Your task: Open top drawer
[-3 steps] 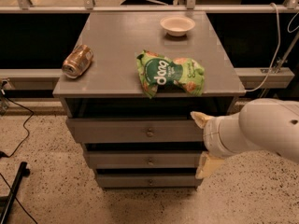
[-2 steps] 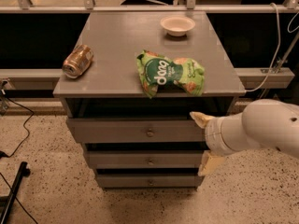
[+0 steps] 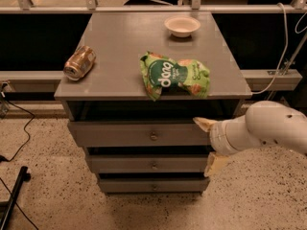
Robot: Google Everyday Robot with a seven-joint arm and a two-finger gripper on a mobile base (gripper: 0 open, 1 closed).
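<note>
The top drawer (image 3: pixel 115 134) is the widest grey front, just under the table top, with a small round metal knob (image 3: pixel 154 136) at its centre. A dark gap shows above its front. My gripper (image 3: pixel 209 144) is at the drawer's right end, well to the right of the knob. Its two cream fingertips (image 3: pixel 204 123) stand far apart, one at the drawer front's upper edge and one lower by the middle drawer. It is open and holds nothing. The white arm (image 3: pixel 268 128) comes in from the right.
Two narrower drawers (image 3: pixel 144 165) sit below the top one. On the table top (image 3: pixel 120 37) lie a crushed can (image 3: pixel 79 63), a green snack bag (image 3: pixel 175 74) and a white bowl (image 3: pixel 182 26). A rail and cables run behind; speckled floor lies in front.
The arm has shifted only slightly; the gripper stays at the right end of the top drawer. The drawers have not moved.
</note>
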